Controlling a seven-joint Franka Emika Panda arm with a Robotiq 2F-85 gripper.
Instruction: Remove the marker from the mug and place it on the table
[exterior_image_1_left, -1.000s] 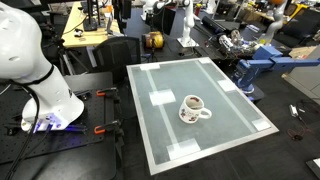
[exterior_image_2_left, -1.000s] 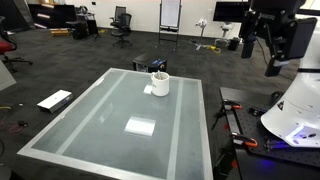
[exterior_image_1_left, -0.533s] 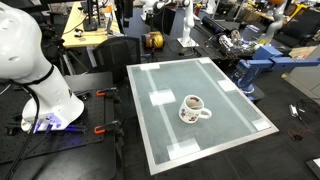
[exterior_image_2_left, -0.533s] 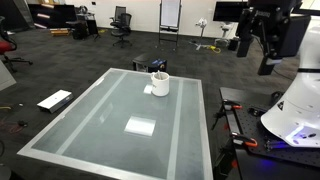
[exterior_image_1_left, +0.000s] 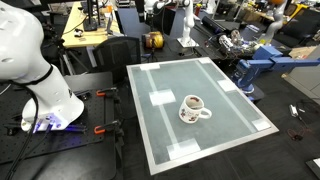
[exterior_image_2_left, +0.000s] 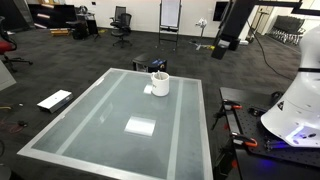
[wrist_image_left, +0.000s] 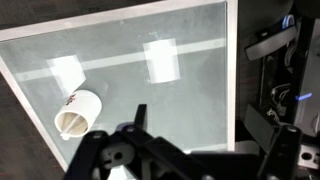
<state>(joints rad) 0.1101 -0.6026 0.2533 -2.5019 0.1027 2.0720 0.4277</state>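
Up high, the arm (exterior_image_2_left: 228, 25) has swung in toward the far edge of the table (exterior_image_2_left: 60, 130) since a second ago, but the mug (exterior_image_2_left: 158, 84) has not moved at all. No part of the job is done yet. The mug sits a bit off the middle of the table, away from every corner, right beside a white tape square (exterior_image_2_left: 149, 90). I can't pick out the marker because it is too small. None lies on the table top, so I think it is inside the mug. Lifting it out and laying it down are both left to do. The wrist view looks down from far above the mug and shows the claw (wrist_image_left: 132, 150) as a dark shape holding nothing. It is fully open. In an exterior view the big white base (exterior_image_1_left: 30, 60) shows, and part of the claw.
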